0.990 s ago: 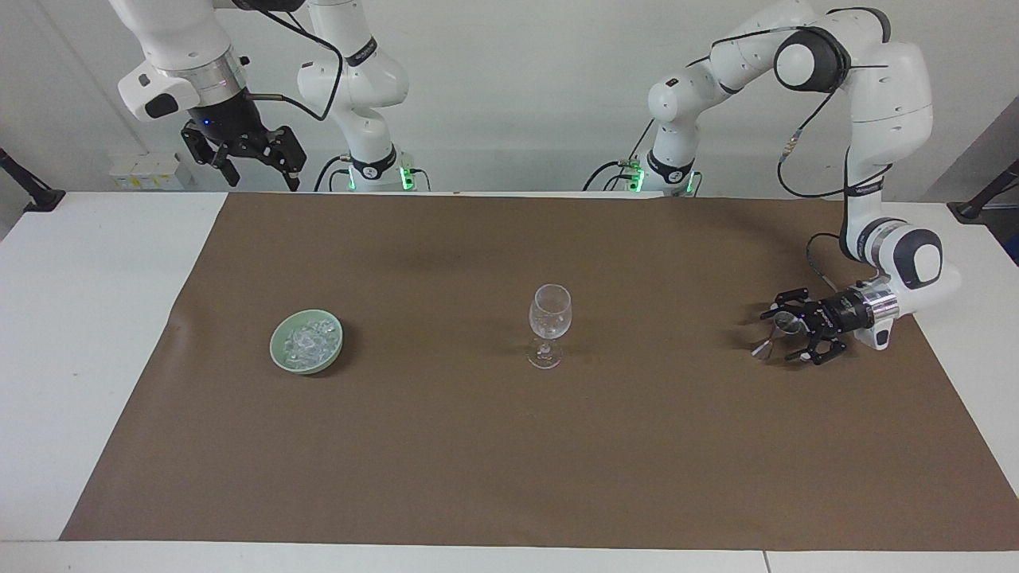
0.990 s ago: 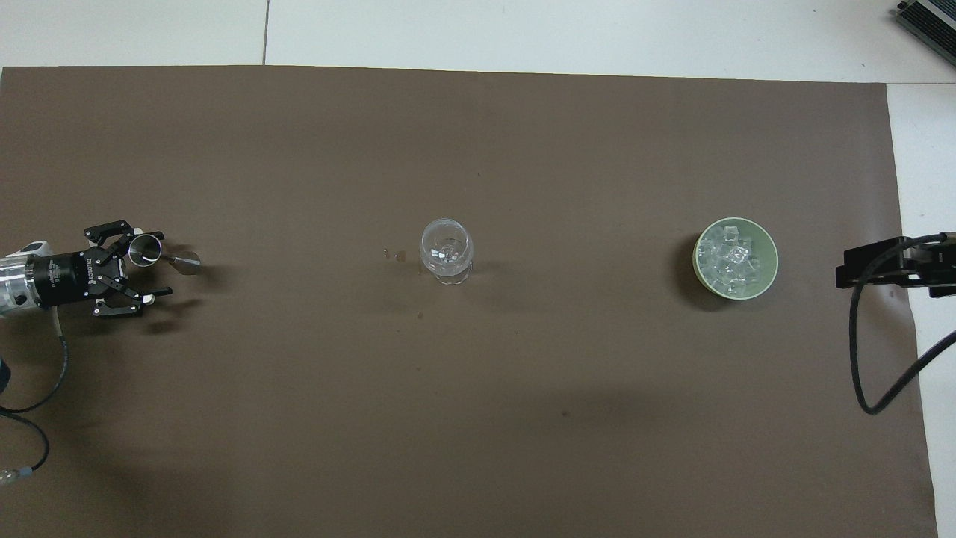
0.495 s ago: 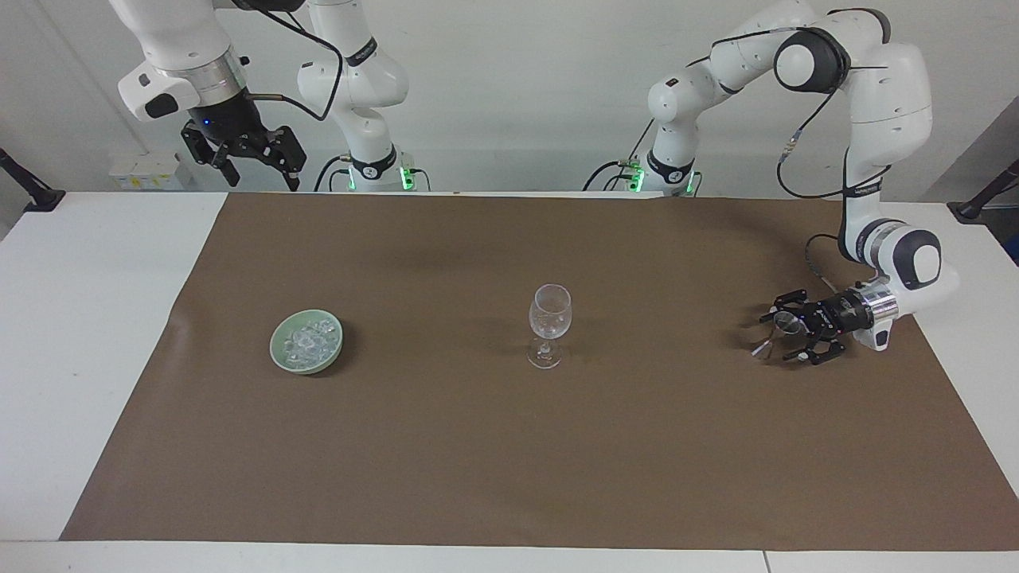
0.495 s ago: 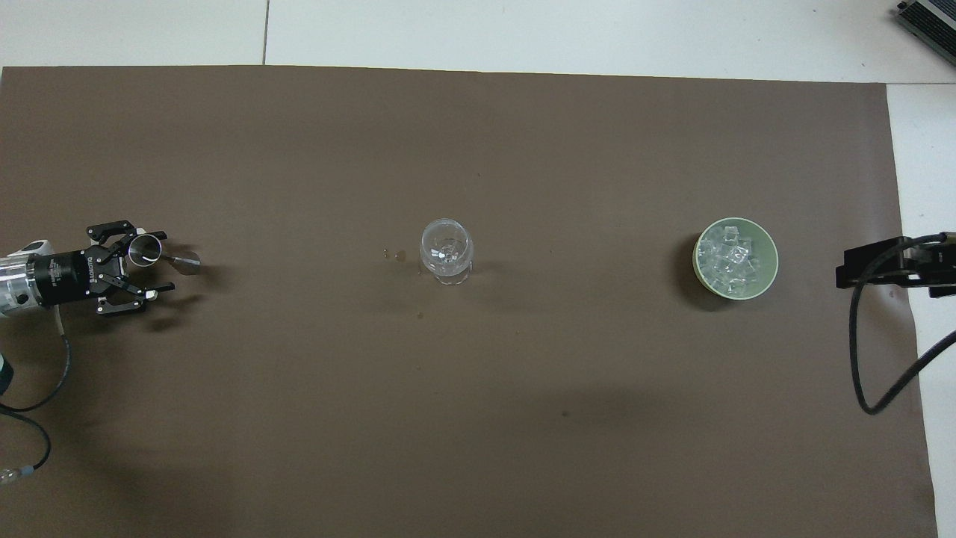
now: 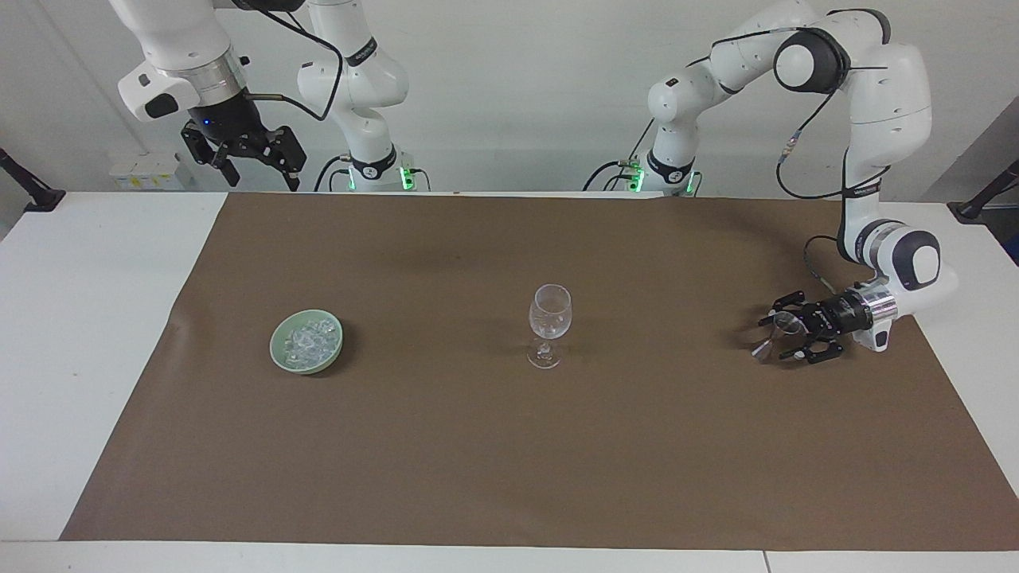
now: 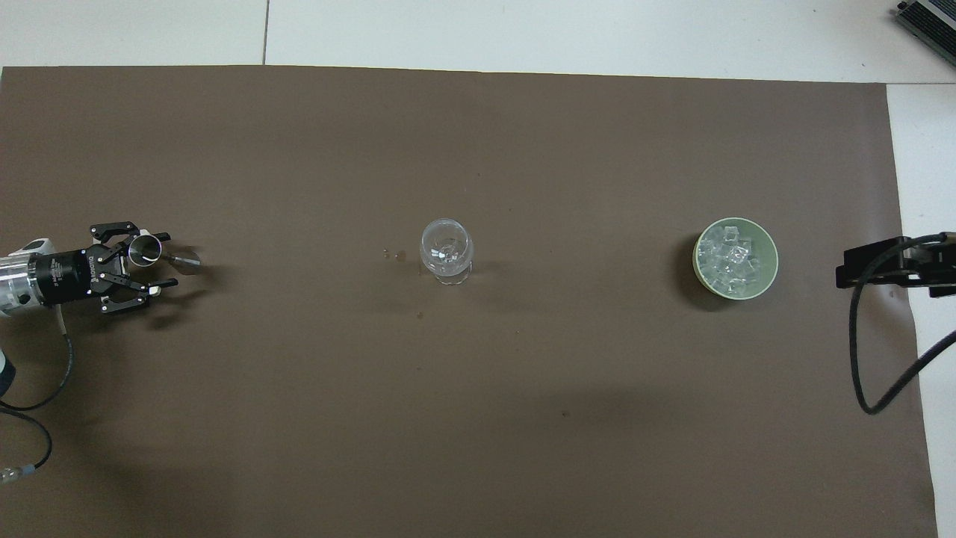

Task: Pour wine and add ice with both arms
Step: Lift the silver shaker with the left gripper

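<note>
The ice point(image 6: 733, 261) lies in a green bowl point(image 6: 771, 254), well apart from the left hand point(image 5: 784, 334), whose fingers stand part-open around a small metal cup point(image 5: 786, 321) on the surface: grasping step, judged; next needs firm closure; right hand point(image 5: 256, 167) waits open.

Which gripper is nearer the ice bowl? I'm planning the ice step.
Right. The right gripper hangs raised at the ice bowl's end; the left gripper is past the wine glass.
</note>
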